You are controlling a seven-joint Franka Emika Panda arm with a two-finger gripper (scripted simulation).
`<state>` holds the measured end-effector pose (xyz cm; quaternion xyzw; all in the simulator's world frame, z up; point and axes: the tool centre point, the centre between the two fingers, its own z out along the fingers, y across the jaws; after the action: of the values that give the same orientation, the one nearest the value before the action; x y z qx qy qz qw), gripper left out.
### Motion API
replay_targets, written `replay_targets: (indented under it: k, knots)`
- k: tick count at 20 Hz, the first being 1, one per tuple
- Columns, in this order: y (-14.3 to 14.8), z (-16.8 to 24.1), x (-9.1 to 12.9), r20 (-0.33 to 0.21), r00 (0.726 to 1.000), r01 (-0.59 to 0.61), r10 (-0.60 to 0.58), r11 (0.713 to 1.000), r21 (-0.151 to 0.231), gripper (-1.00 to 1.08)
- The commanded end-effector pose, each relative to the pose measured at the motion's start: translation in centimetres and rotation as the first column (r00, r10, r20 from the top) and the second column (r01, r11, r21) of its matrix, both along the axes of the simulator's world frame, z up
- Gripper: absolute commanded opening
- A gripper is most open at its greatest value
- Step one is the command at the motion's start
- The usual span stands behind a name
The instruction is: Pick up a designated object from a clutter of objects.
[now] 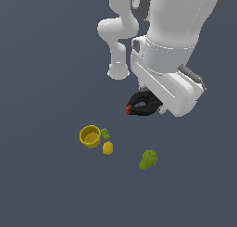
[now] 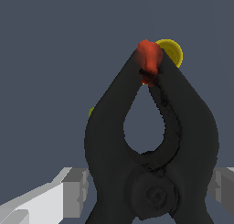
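The black spring clamp (image 1: 141, 104) with red-orange jaw tips (image 1: 128, 110) sits between the fingers of my gripper (image 1: 151, 104), which is shut on it. The clamp covers most of the gripper's fingers in the exterior view. The clamp appears raised off the dark surface, apart from the other items. In the wrist view the clamp (image 2: 151, 145) fills the frame, red tips (image 2: 148, 58) pointing away. The grey fingers (image 2: 73, 191) press on its handles from both sides.
On the dark surface toward the exterior view's lower left lie a yellow cup (image 1: 90, 136), a tiny green block (image 1: 105, 134) and a yellow lemon-like ball (image 1: 108, 148). A green pear-shaped lump (image 1: 148, 159) lies below the clamp. A yellow round item (image 2: 172, 51) shows behind the clamp's tips.
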<state>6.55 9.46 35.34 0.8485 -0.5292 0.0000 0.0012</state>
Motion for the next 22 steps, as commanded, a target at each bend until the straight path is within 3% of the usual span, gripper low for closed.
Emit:
replay_targets:
  k: [1,22]
  knots:
    - [0.9,1.4,0.8,0.001,1.0,0.0,0.0,1.0,0.001,-1.0]
    - [5.8,8.4,4.9,0.001,1.0,0.0,0.0,1.0,0.002,-1.0]
